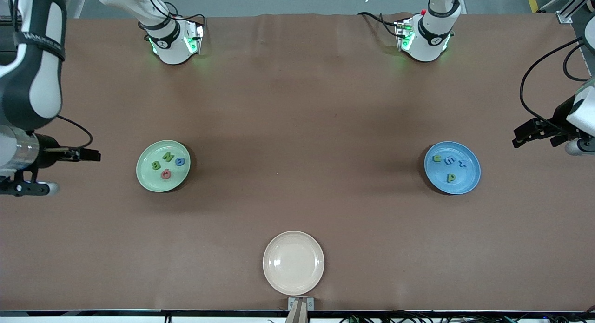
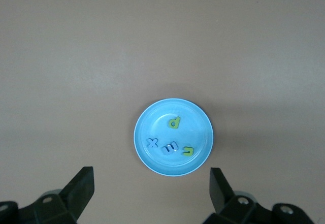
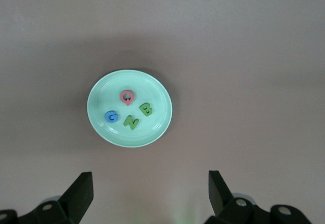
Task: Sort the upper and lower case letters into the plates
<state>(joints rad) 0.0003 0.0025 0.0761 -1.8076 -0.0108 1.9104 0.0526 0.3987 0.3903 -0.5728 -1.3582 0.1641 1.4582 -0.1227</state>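
Both arms are still moving, out at the table ends, held up in the air. The left gripper (image 2: 150,191) is spread wide, nothing held. The right gripper (image 3: 151,193) is spread wide too, also empty.

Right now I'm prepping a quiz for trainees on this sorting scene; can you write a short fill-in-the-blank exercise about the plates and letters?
1. The one red letter lies in the pale ____ plate.
2. The blue plate holds ____ letters.
3. The cream plate, nearest the front camera, holds ____ letters.
4. The left gripper and right gripper both hang with fingers ____, holding nothing.

Missing words: green; four; no; open
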